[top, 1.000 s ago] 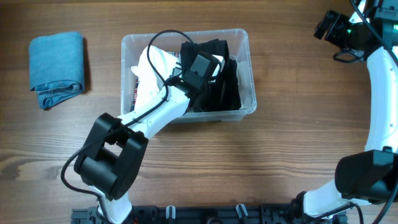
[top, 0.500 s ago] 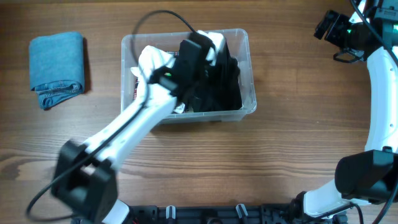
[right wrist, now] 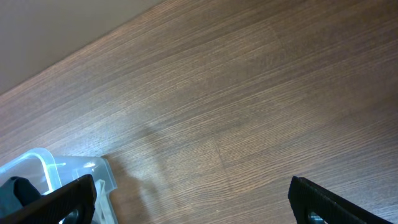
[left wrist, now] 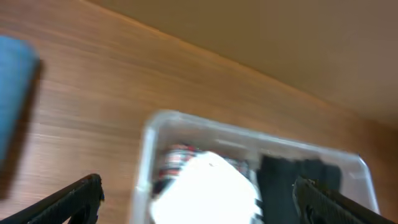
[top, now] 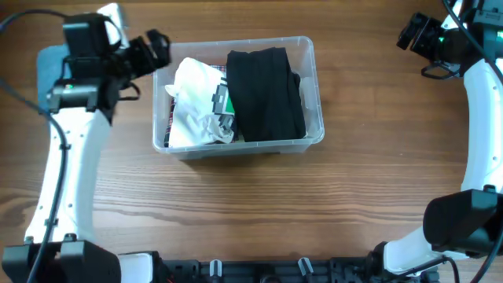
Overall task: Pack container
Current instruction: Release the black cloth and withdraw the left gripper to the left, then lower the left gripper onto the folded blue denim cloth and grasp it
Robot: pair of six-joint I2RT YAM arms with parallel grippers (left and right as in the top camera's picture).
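Left claw point(top: 156, 49), spread wide and empty, hangs just beside the bin point(top: 236, 40); turning for the cloth point(left wrist: 11, 87) behind it could knock the rim.

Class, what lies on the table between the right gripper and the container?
Nothing: the overhead view shows bare wooden table between the right gripper and the container.

A folded black garment point(top: 266, 93) lies flat, with a crumpled white garment point(top: 195, 102) touching its left edge and a bit of red-checked fabric point(left wrist: 177, 154) peeking out beyond the white one. Well to the left of the black garment, a blue folded cloth point(top: 44, 67) rests on the wooden table point(top: 314, 204), mostly hidden.
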